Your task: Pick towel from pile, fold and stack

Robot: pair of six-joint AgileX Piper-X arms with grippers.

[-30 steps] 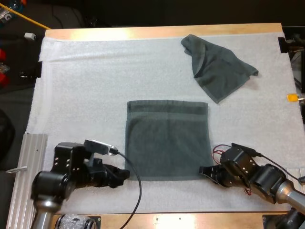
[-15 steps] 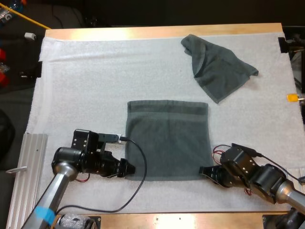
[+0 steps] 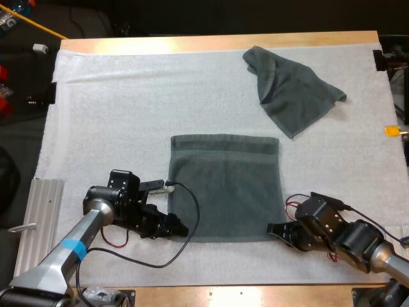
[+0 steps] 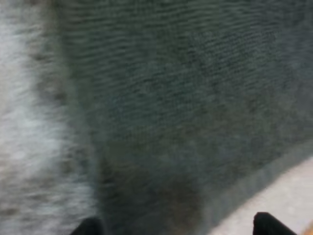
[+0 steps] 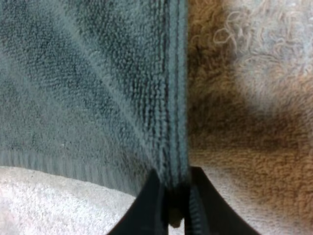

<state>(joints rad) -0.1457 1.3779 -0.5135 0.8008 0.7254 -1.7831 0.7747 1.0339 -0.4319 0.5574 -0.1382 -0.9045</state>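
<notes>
A dark grey-green towel (image 3: 223, 185) lies flat in the middle of the white mat. My left gripper (image 3: 177, 227) is low at its near left corner. In the left wrist view its fingertips (image 4: 266, 225) stand wide apart over the towel (image 4: 186, 107), open and holding nothing. My right gripper (image 3: 275, 230) is at the near right corner. In the right wrist view its fingers (image 5: 146, 205) press together on the towel's hemmed edge (image 5: 173, 122). A crumpled towel (image 3: 291, 89) lies at the far right of the mat.
The white mat (image 3: 108, 109) covers most of the wooden table (image 3: 192, 43). A ribbed metal rail (image 3: 38, 217) runs along the mat's near left side. Open mat lies left of and beyond the flat towel.
My left arm has reached to the right, bringing its gripper from beside the mat's near left area to the flat towel's near left corner. The right arm and both towels have not moved.
</notes>
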